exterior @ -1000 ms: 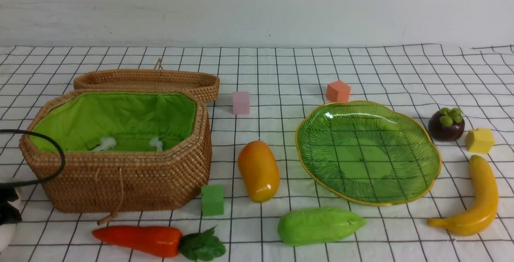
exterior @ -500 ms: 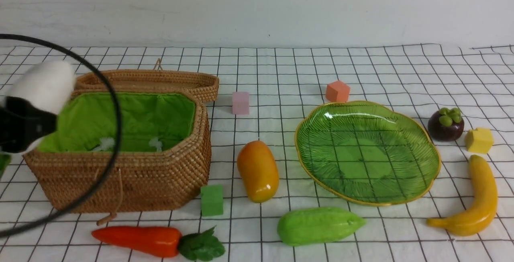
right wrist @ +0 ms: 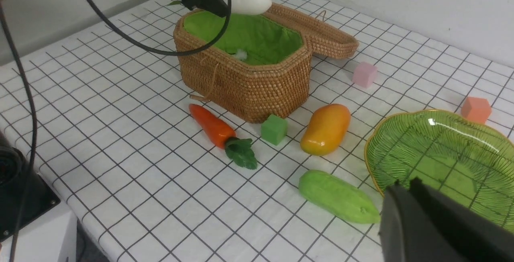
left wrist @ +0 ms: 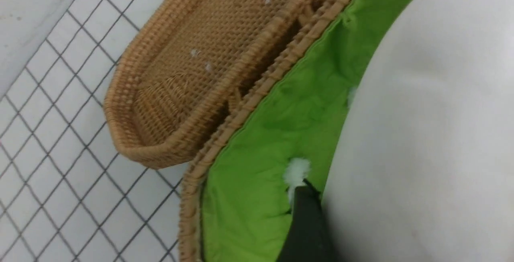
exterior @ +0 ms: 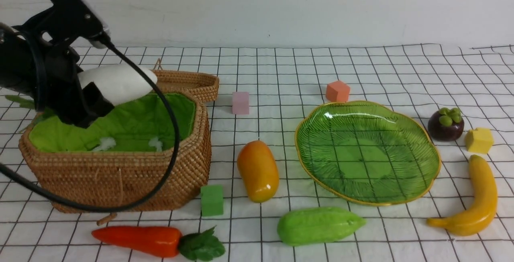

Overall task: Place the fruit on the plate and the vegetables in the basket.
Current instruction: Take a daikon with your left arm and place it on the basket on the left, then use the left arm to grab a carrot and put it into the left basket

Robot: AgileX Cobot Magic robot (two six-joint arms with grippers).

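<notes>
While my left fingers (left wrist: 307,222) pinch the smooth white rounded vegetable (exterior: 118,82) above the green-lined rattan basket (exterior: 120,177), my arm (exterior: 24,69) hides most of its leaves (exterior: 18,101); my right fingers (right wrist: 433,226) are pressed together.

The basket (exterior: 120,181) is rough woven rattan, with a matt green cloth lining (exterior: 136,119). Above the basket, the white vegetable (exterior: 118,80) looks smooth and matt. Right of the basket, the mango (exterior: 258,170) is glossy and the plate (exterior: 367,153) is shiny, ribbed glass. Under the basket, the tablecloth (exterior: 281,73) is matt fabric.
</notes>
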